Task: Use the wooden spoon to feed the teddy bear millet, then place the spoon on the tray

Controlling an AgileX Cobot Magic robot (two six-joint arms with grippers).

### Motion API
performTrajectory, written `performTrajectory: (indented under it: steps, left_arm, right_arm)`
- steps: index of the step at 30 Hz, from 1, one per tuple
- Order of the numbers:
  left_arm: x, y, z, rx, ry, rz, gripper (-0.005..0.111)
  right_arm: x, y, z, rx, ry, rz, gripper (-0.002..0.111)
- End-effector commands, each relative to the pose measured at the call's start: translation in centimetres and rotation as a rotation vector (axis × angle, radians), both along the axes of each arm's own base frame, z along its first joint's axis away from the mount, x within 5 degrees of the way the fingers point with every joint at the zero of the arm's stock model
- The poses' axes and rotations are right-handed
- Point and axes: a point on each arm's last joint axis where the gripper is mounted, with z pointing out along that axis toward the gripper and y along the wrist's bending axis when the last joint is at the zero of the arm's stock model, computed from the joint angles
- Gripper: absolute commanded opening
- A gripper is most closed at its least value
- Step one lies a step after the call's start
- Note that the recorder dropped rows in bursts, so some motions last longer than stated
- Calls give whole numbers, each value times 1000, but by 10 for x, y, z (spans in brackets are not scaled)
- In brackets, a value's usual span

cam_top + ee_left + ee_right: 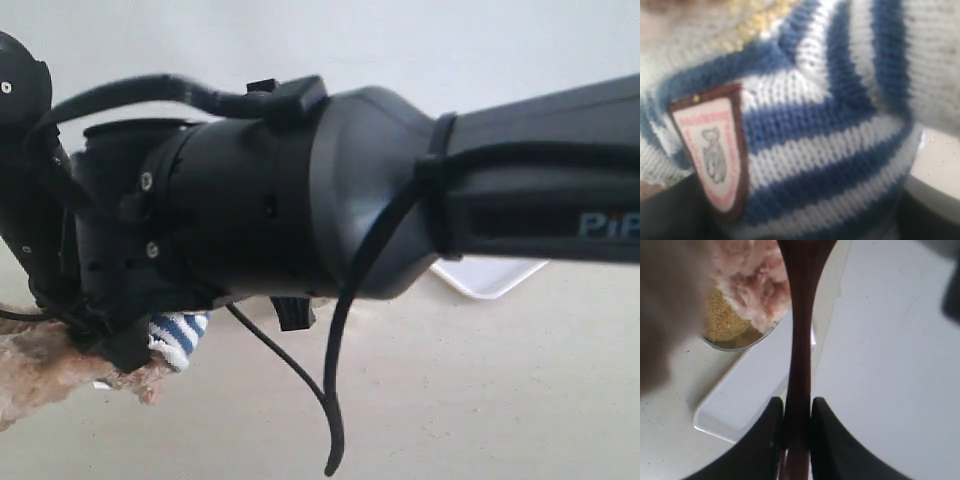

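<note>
While right gripper (797,406) is clamping wooden spoon (799,340) handle, lower centre, feeding seems finishing; millet (722,320) sitting upper left by teddy bear (755,280). Next: lowering spoon onto tray (750,390); left gripper (122,345) hold: teddy bear.

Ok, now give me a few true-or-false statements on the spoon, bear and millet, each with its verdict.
1. The right fingers are shut on the spoon. True.
2. The spoon lies on the tray. False: the fingers hold it by the handle.
3. The bowl is empty. False: it holds millet.
4. The bear has a badge on its shirt. True.
</note>
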Motion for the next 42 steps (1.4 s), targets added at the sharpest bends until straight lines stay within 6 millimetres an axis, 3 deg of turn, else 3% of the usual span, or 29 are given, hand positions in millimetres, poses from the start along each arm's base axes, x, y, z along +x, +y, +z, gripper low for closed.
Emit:
performTrajectory:
  steps: [1, 10, 15, 29, 34, 42]
  left_arm:
    - [0, -2, 4, -15, -10, 1, 5]
    - [0, -2, 4, -15, -10, 1, 5]
    - [0, -2, 4, -15, -10, 1, 5]
    - [0, -2, 4, -16, -12, 1, 5]
    - [0, -2, 4, -16, -12, 1, 5]
    - [0, -2, 4, -15, -10, 1, 5]
  right_arm:
    - [-3, 9, -11, -54, -46, 42, 0]
    - [-13, -5, -37, -145, -124, 74, 0]
    - [-11, -10, -17, -19, -178, 23, 0]
    - [-1, -20, -14, 23, -166, -45, 0]
    - [-2, -23, -3, 65, -182, -54, 0]
    - [15, -46, 11, 109, -152, -147, 0]
